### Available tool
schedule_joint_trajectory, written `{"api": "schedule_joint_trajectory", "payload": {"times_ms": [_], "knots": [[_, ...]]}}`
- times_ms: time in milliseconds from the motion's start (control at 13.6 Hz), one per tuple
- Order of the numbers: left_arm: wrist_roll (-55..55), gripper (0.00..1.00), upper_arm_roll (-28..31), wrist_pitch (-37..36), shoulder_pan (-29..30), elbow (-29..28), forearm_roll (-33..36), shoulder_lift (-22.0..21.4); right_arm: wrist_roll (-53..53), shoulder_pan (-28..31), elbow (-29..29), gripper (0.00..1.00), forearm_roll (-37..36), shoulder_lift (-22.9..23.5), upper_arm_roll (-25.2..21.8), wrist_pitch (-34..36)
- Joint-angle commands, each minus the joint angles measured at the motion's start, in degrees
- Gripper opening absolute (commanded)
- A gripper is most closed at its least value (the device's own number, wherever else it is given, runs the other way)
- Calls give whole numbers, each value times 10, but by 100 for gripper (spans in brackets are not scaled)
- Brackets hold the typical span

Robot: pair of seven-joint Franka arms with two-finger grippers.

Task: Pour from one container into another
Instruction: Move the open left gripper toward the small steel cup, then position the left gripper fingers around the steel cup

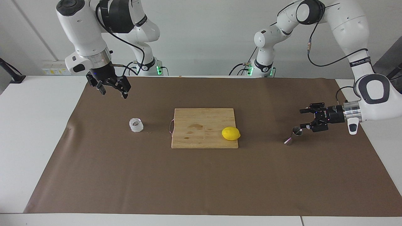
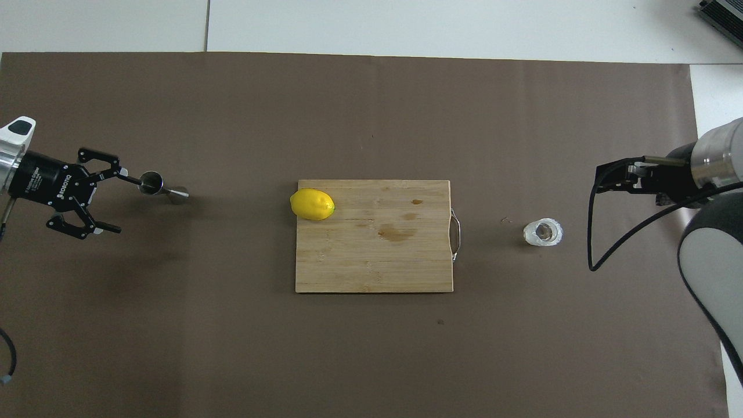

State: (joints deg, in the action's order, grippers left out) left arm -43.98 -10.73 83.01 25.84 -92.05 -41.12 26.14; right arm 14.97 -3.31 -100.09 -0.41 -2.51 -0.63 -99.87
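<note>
Item 1, cutting board (image 1: 204, 125) (image 2: 371, 255): wooden, with a metal handle at the right arm's end; lay flat on the brown table mat (image 1: 201, 182) (image 2: 371, 116) and serves as the landmark for all entries.

Item 2, glass tumbler (image 1: 136, 125) (image 2: 543, 231): short, clear, faceted wall; stood upright on the mat, near the board's handle end, toward the right arm's end of the table. Judged rigid, breakable and slick-walled; best taken across the side wall at mid-height with modest force. Contents could not be made out.

Item 3, metal jigger (image 1: 293, 135) (image 2: 158, 185): hourglass form, stood upright on the mat well apart from the board, toward the left arm's end. Judged light, stiff, easily tipped; the narrow waist offers the surest hold.

Item 4, lemon (image 1: 230, 133) (image 2: 312, 204): on the board, at the corner nearest the jigger.

Item 5, left gripper (image 1: 304, 118) (image 2: 107, 200): held above the mat and slanting down just beside the jigger, on the side away from the board; fingers spread wide, one fingertip at or very near the jigger's rim, nothing held.

Item 6, right gripper (image 1: 113, 91) (image 2: 603, 177): hung above the mat near the tumbler, waiting; fingers apart, empty.
</note>
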Motion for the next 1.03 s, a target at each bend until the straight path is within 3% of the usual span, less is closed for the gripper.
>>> {"api": "schedule_joint_trajectory", "payload": {"times_ms": [0,221,515,956], "knots": [[-29,100,-11,2,12,20,-19,24,-15,6,7,100,13,0,3,10],[-37,100,-56,0,46,82,-27,91,-15,6,7,100,13,0,3,10],[-42,100,-72,3,70,87,-29,116,-15,6,7,100,13,0,3,10],[-59,100,-76,45,71,67,-69,120,-15,6,7,100,13,0,3,10]]}}
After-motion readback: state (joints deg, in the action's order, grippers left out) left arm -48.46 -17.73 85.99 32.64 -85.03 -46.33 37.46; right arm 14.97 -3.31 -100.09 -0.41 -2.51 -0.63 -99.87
